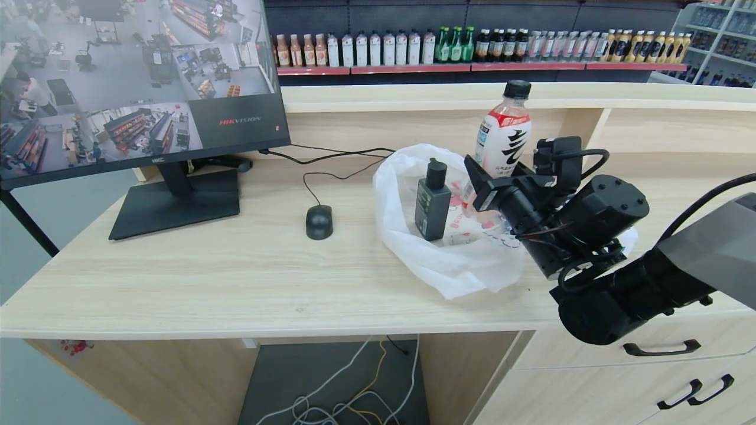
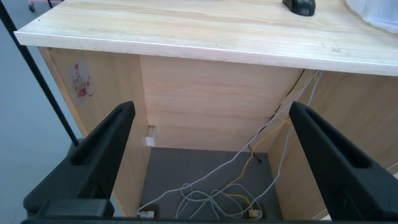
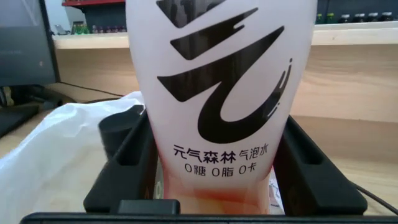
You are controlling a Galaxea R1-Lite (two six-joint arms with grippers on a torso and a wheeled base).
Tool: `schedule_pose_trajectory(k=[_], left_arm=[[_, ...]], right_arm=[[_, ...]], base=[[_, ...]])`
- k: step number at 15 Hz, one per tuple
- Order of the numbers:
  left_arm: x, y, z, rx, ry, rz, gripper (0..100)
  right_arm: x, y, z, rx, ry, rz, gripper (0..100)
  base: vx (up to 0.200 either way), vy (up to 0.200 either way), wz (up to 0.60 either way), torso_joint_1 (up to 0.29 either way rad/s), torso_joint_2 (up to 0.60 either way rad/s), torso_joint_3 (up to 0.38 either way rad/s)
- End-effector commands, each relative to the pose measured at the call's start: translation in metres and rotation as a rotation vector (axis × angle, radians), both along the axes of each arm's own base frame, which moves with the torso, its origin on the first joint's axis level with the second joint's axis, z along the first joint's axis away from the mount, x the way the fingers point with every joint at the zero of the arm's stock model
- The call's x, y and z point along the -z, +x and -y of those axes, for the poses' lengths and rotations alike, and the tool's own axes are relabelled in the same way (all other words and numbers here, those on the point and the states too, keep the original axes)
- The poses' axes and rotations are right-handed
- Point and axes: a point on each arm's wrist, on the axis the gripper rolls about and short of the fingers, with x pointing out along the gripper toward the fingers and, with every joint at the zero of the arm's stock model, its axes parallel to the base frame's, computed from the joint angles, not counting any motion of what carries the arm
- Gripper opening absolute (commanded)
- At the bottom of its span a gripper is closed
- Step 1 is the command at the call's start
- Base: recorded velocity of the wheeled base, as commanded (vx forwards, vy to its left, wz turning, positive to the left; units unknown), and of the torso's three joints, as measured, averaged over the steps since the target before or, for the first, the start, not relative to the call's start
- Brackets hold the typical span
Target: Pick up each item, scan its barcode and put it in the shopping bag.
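Fingers of the right gripper [image 1: 485, 182] clamp one upright drink bottle [image 1: 504, 139] at the mouth of one white shopping bag [image 1: 449, 265] holding one dark pump bottle [image 1: 433, 200]. The left gripper [image 2: 211, 115], in front of the counter [image 1: 236, 265] edge, spreads wide, empty.

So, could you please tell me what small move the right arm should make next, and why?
Probably lower the drink bottle a little into the shopping bag, to the right of the dark bottle. The right tool is shut on it, upright, at the bag's open mouth, and the dark bottle stands inside.
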Motion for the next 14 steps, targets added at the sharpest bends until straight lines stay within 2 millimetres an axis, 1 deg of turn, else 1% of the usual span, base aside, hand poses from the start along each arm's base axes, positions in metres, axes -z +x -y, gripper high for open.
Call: schedule_pose_trajectory(k=[1, 5, 7, 10, 14], left_arm=[[0.0, 0.0, 0.0, -0.001, 0.0, 0.0, 100], [0.0, 0.0, 0.0, -0.001, 0.001, 0.0, 100], [0.0, 0.0, 0.0, -0.001, 0.0, 0.0, 100], [0.0, 0.0, 0.0, -0.001, 0.0, 0.0, 100], [0.0, 0.0, 0.0, -0.001, 0.0, 0.0, 100]], right_arm=[[0.018, 0.016, 0.005, 0.028, -0.017, -0.03, 0], [0.025, 0.028, 0.008, 0.043, -0.015, -0.032, 0], [0.03, 0.034, 0.006, 0.033, -0.025, -0.03, 0], [0.039, 0.039, 0.004, 0.034, -0.032, -0.044, 0], [0.042, 0.04, 0.005, 0.038, -0.036, -0.051, 0]], base=[[0.0, 0.0, 0.0, 0.0, 0.0, 0.0], [0.0, 0.0, 0.0, 0.0, 0.0, 0.0], [0.0, 0.0, 0.0, 0.0, 0.0, 0.0], [0.0, 0.0, 0.0, 0.0, 0.0, 0.0], [0.0, 0.0, 0.0, 0.0, 0.0, 0.0]])
